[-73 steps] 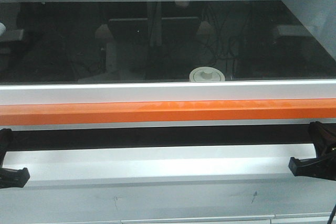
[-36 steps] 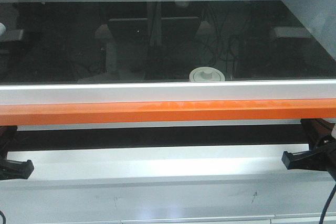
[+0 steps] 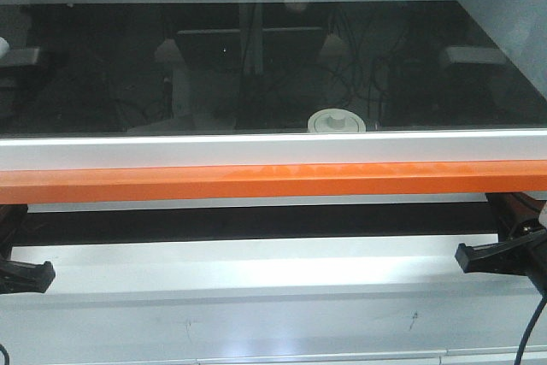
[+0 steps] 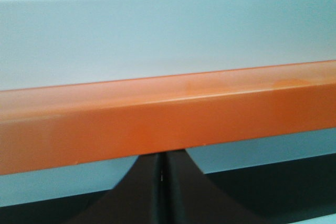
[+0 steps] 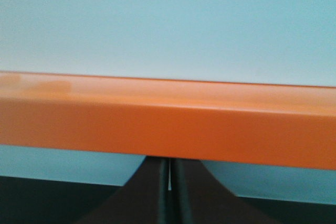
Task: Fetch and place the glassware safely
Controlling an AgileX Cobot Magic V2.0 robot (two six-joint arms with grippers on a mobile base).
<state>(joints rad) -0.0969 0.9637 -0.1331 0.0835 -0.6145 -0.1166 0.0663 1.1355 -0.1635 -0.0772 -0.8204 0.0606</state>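
Observation:
The glassware (image 3: pixel 337 121), a small jar with a cream-white lid and central knob, stands behind a dark glass pane (image 3: pixel 256 66), close to the pane's lower frame. Only its lid shows clearly. An orange bar (image 3: pixel 273 182) runs across the front below the pane. My left gripper (image 3: pixel 26 274) sits low at the left edge under that bar, and my right gripper (image 3: pixel 480 257) low at the right edge. In the wrist views the left gripper (image 4: pixel 164 157) and right gripper (image 5: pixel 170 164) are shut, holding nothing, their tips just beneath the orange bar (image 4: pixel 157 124).
A white frame strip (image 3: pixel 273 150) lies between the pane and the orange bar. Below the bar is a dark gap (image 3: pixel 256 221), then a white ledge (image 3: pixel 256 279). Reflections of equipment show in the glass.
My right gripper has moved left and slightly up under the orange bar. My left gripper has shifted a little right and up. The jar has not moved.

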